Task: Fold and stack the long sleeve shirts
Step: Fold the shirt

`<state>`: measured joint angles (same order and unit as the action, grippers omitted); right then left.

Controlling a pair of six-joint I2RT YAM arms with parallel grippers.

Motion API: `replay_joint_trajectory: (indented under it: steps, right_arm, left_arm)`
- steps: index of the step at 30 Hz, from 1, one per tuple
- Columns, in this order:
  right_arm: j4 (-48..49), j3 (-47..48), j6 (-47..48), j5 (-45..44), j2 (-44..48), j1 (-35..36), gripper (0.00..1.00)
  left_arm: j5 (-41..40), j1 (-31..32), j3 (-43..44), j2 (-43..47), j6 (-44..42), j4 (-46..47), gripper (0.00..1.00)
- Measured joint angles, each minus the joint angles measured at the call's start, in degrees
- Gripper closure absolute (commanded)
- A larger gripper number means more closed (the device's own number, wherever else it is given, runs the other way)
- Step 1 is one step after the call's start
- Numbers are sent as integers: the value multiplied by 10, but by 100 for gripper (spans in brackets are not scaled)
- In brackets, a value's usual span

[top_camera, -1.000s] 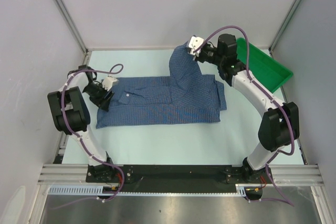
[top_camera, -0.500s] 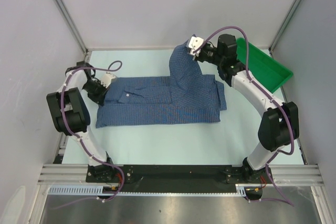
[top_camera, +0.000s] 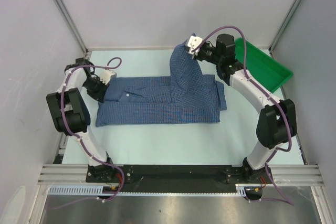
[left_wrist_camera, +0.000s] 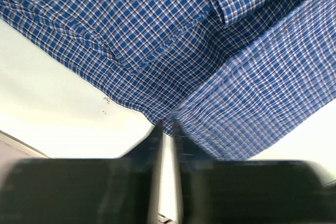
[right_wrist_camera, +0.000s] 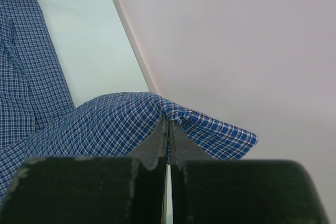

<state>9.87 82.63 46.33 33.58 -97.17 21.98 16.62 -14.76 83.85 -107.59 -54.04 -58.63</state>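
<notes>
**Item 1, long sleeve shirt** (top_camera: 152,103): blue, fine white check. Lay across the middle of the worktop (top_camera: 157,145), hem end toward 9 o'clock, already narrowed into a long band. One portion at 1 o'clock was raised off the surface in a peak.

**Item 2, right gripper** (right_wrist_camera: 168,123): clenched on a ridge of cloth at the top of that peak, near the back wall at 12 to 1 o'clock.

**Item 3, left gripper** (left_wrist_camera: 168,126): at 9 o'clock, low on the shirt's edge. Jaws all but together, and a corner of cloth appeared nipped at their tips.

**Handling note (judgement):** the step in hand looked like carrying the raised portion over the flat part. It would go best with the 9 o'clock end pinned, the lifted cloth kept taut and laid down square to the lower edge, then let go only once flat.

**Item 4, green tray** (top_camera: 273,62): at 2 o'clock, apart from the shirt. Nothing showed inside it, though the right arm hid its near side.
</notes>
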Motion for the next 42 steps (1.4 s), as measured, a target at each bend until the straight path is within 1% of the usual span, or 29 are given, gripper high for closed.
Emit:
replay_joint_trajectory:
  steps: [1, 4, 6, 7, 10, 14, 16, 23, 25, 26, 27, 28, 29, 30, 31, 36, 38, 41, 42]
  right_arm:
    - [3, 0, 0, -2, -1, 1, 100]
    - [12, 0, -1, -5, -7, 3, 100]
    - [12, 0, -2, -8, -10, 5, 100]
    - [12, 0, -1, -9, -12, 5, 100]
    - [12, 0, -1, -12, -13, 7, 100]
    - [12, 0, 0, -12, -13, 8, 100]
    - [12, 0, 0, -12, -13, 8, 100]
    - [11, -1, 1, -12, -13, 8, 100]
    - [11, -1, 0, -12, -13, 8, 100]
    - [12, -1, 0, -13, -13, 8, 100]
    - [12, -1, 0, -12, -13, 7, 100]
    - [12, -1, 0, -12, -13, 6, 100]
    - [12, -1, 0, -12, -13, 6, 100]
    - [12, -1, 0, -12, -13, 5, 100]
    - [12, -2, 0, -12, -13, 5, 100]
    - [11, -3, 1, -12, -13, 3, 100]
    - [11, -3, 2, -12, -13, 3, 100]
    - [10, -3, 3, -12, -13, 3, 100]
    - [10, -3, 3, -12, -13, 3, 100]
  left_arm:
    - [-1, 0, 0, 0, 4, 2, 60]
    - [3, -3, 0, 0, 12, 5, 46]
    - [16, -13, -11, 5, 10, 5, 42]
    - [25, -23, -22, 9, 5, 1, 36]
    - [49, -80, -60, 33, -17, -26, 35]
    - [50, -168, -133, 77, -32, -37, 35]
    - [52, -174, -154, 83, -31, -38, 35]
    - [83, -165, -203, 75, -35, -24, 37]
    - [83, -165, -217, 73, -42, -18, 43]
    - [84, -165, -223, 71, -47, -16, 50]
    - [85, -165, -226, 71, -52, -16, 69]
    - [86, -164, -227, 71, -57, -15, 79]
    - [86, -164, -227, 70, -56, -12, 85]
    - [85, -164, -227, 70, -61, -8, 96]
    - [83, -164, -224, 70, -65, -6, 99]
    - [64, -157, -176, 78, -89, -24, 100]
    - [42, -144, -169, 104, -110, -21, 100]
    - [10, -113, -177, 168, -149, -23, 100]
    - [4, -106, -182, 184, -157, -23, 92]
